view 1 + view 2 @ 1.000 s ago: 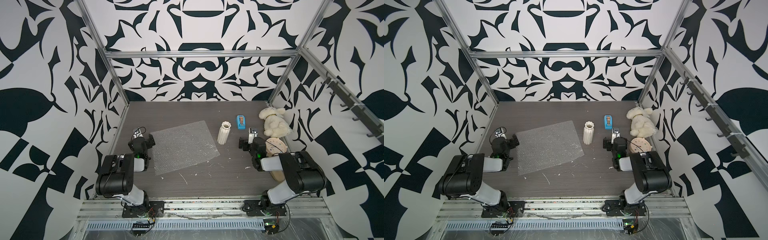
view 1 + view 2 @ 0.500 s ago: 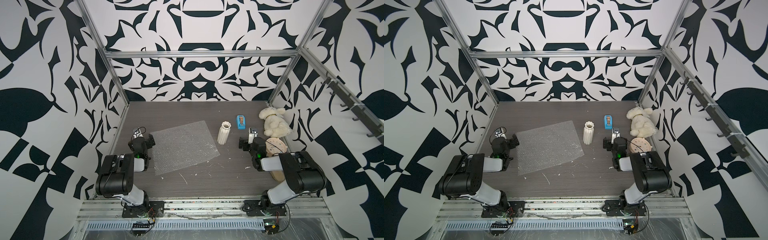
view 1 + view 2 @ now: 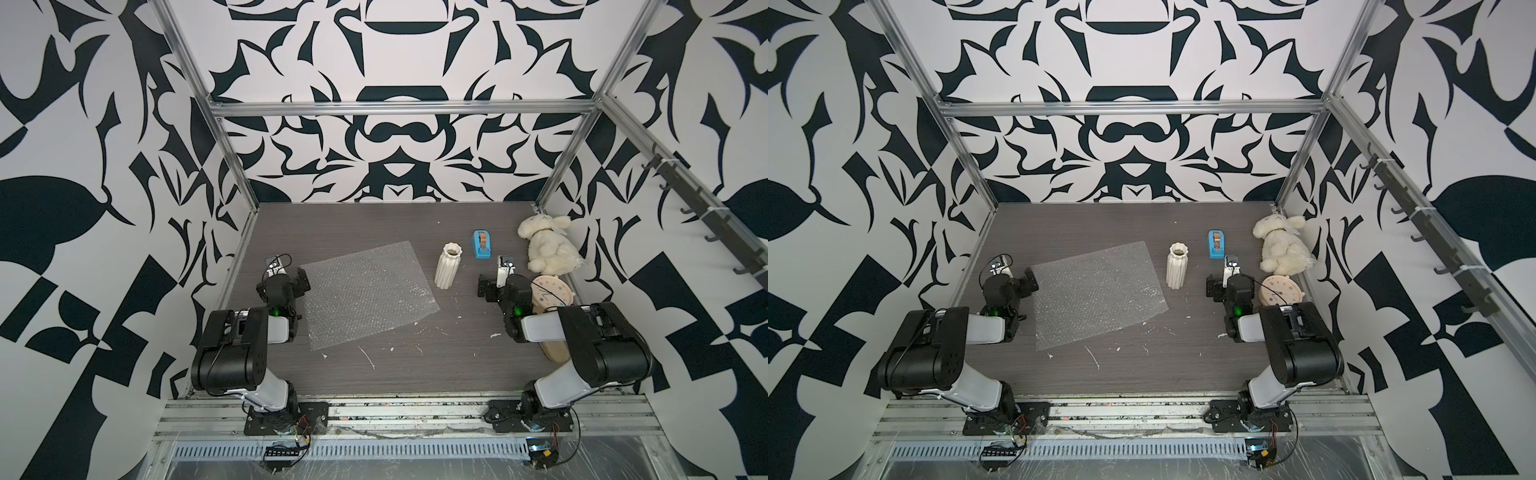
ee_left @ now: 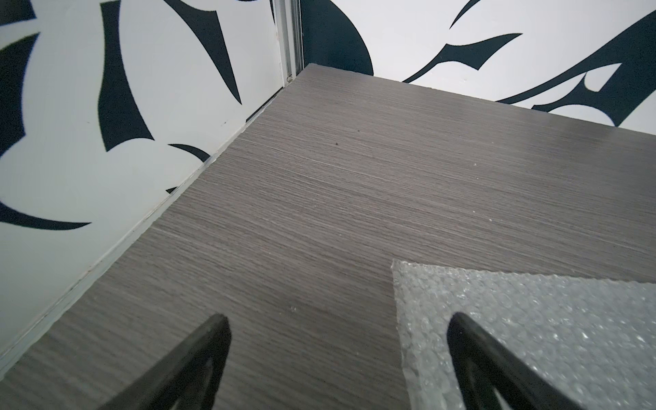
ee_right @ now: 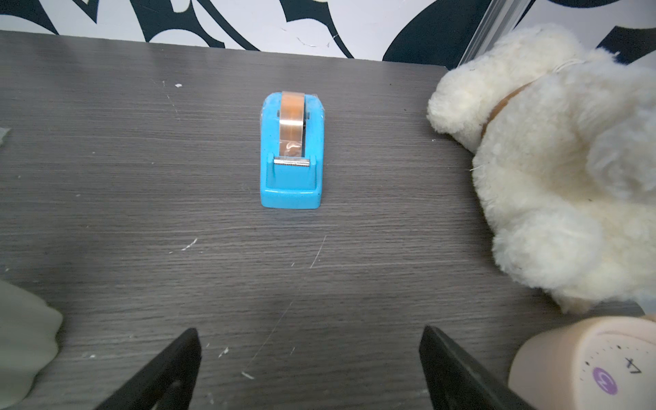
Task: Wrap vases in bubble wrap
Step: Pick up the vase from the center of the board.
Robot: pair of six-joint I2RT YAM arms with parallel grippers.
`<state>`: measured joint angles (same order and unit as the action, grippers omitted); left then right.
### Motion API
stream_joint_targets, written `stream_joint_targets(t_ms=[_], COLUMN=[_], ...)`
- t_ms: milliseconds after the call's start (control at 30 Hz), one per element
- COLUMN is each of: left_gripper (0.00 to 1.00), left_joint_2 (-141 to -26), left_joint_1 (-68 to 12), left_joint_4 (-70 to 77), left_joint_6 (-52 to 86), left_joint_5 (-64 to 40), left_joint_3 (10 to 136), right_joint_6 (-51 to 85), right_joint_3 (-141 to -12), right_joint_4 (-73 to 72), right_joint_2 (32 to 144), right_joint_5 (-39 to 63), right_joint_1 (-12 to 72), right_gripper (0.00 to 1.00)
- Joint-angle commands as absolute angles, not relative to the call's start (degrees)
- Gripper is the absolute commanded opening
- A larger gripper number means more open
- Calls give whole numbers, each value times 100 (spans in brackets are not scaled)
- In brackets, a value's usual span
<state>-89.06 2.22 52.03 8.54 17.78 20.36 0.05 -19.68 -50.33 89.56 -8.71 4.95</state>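
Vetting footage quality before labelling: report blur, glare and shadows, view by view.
In both top views the light is even, shadows faint, and the bubble wrap shows only a dull sheen. Left wrist view: the left end effector looks soft-edged up close; the wrap's bubbles glint. Right wrist view: the tape dispenser is sharp, while the vase at the frame edge is a blur.

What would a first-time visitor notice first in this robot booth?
Probably the bold black-and-white patterned walls enclosing the dark table. Then the ribbed cream vase standing upright mid-table beside a flat bubble wrap sheet, with a blue tape dispenser and plush bunny toward the far right corner. Two black arms sit at the near corners, left hand and right hand open and empty.
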Motion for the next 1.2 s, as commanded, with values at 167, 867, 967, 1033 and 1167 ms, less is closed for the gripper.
stream_joint_targets(t_ms=[167, 867, 967, 1033, 1167], left_gripper=[100, 100, 99, 99, 99], left_joint_2=[-8840, -6725, -6681, -6702, -6738], left_joint_1=[205, -688, -686, -686, -686], left_joint_4=[5415, 1613, 1644, 1667, 1678], left_joint_6=[732, 2129, 2389, 2570, 2855], left_joint_5=[1744, 1368, 1153, 896, 772], left_joint_3=[2041, 3246, 3128, 3088, 3051], right_joint_6=[-26, 1341, 1245, 1062, 492], right_joint_3=[-2014, -1430, -1253, -1185, -1139], right_joint_4=[-5152, -4265, -4836, -5200, -5882], right_joint_2=[8770, 5074, 5381, 5707, 6378], right_joint_5=[-844, 1483, 2125, 2319, 2189], right_joint_1=[476, 488, 507, 626, 1143], right_gripper=[97, 95, 98, 98, 100])
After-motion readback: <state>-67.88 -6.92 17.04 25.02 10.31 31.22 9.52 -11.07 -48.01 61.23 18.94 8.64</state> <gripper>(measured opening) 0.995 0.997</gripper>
